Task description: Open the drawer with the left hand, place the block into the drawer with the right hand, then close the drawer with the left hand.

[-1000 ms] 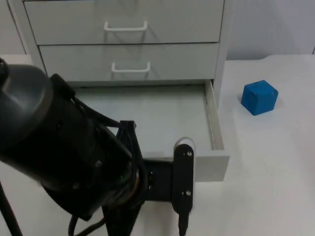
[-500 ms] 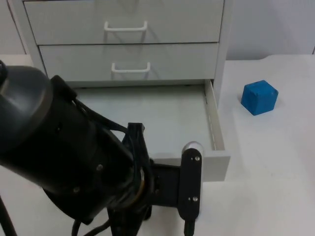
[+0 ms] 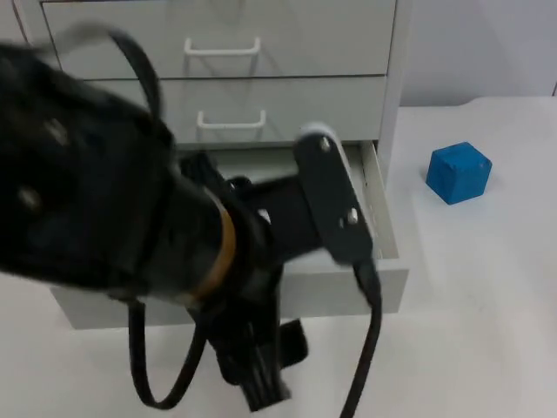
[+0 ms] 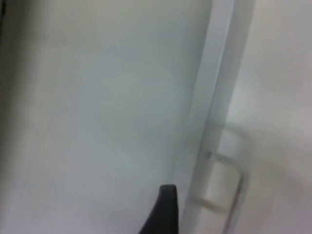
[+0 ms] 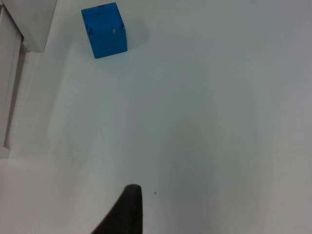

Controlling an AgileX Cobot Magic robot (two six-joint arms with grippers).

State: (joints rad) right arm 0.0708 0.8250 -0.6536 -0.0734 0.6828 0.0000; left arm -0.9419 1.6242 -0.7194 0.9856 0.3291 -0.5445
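Observation:
The bottom drawer (image 3: 376, 218) of the white cabinet stands pulled out, and the part of its floor that shows is bare. My left arm hangs over it, blurred. The left gripper (image 3: 274, 370) sits just in front of the drawer's front panel (image 3: 348, 292) with its fingers apart and nothing between them. In the left wrist view a black fingertip (image 4: 163, 209) stands over the drawer floor (image 4: 112, 97), and the handle (image 4: 226, 187) is free beside it. The blue block (image 3: 459, 171) rests on the table to the right of the cabinet. In the right wrist view the right gripper's fingertip (image 5: 124, 209) hovers well short of the block (image 5: 104, 30).
Two shut drawers with white handles (image 3: 222, 45) (image 3: 231, 120) sit above the open one. The white table (image 3: 487, 287) stretches to the right of the drawer and around the block. The cabinet's corner (image 5: 29, 24) stands close to the block.
The left gripper has let go of the drawer handle and spread its fingers. The left arm has swung up and back over the open drawer. The block and the drawer have stayed put.

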